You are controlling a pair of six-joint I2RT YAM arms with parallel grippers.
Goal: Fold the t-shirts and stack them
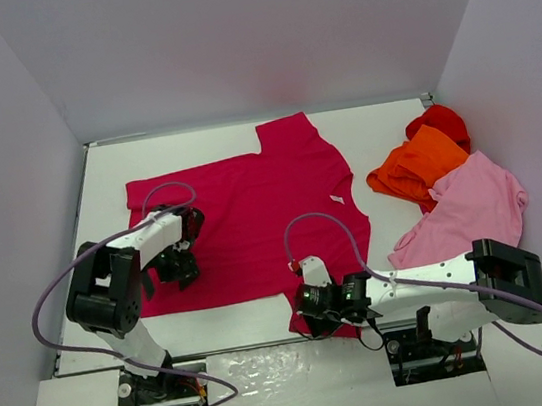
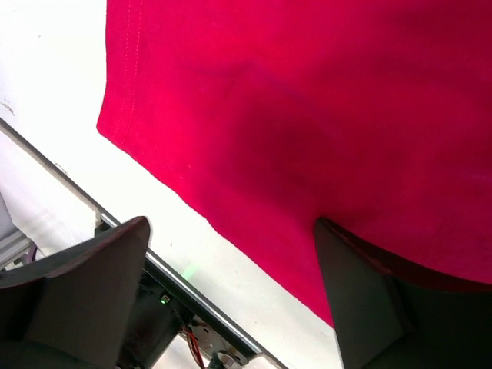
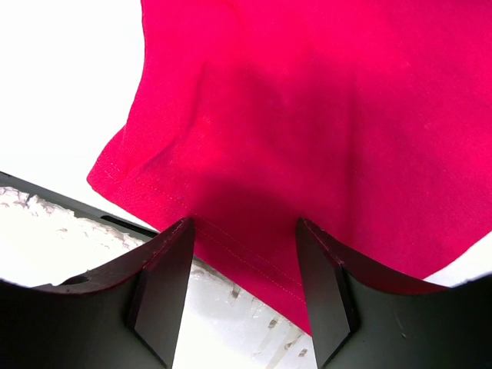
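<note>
Four t-shirts lie on the white table. One, the crimson t-shirt, is spread flat across the middle and left, collar toward the right, with a small white tag at the neck. The other three sit in a loose heap at the right: the bright red t-shirt farthest, the orange t-shirt just nearer and touching it, and the light pink t-shirt nearest, overlapping the orange one.

The left gripper hangs over the crimson shirt's near-left hem. In the left wrist view its jaws stand wide apart. One finger is over bare table and the other finger sits at the cloth's edge, so the hem runs through the gap (nothing is pinched).

The right gripper is low at the shirt's near-right sleeve, which spills past the table's near edge. Its jaws are parted at a moderate width, with the stitched sleeve hem showing between the two fingers and not clamped.
</note>
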